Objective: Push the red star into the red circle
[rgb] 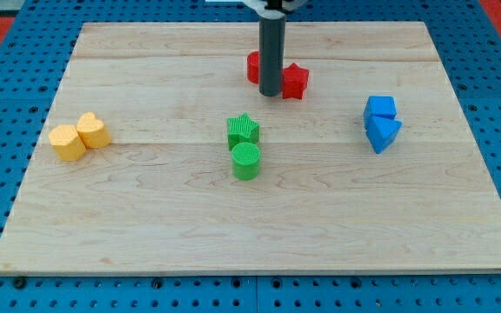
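Green circle (245,161) sits nearest the view's bottom, touching the green star (243,130) just above it. Far left: two yellow blocks (78,136) touching each other. Top centre: red circle (253,67), partly hidden behind the rod; my tip (270,93) is down on the wooden board (146,217) between it and the red star (295,81), touching or nearly touching both. The rod has no jaws. Right: blue cube (380,108) touching blue triangle (383,132).
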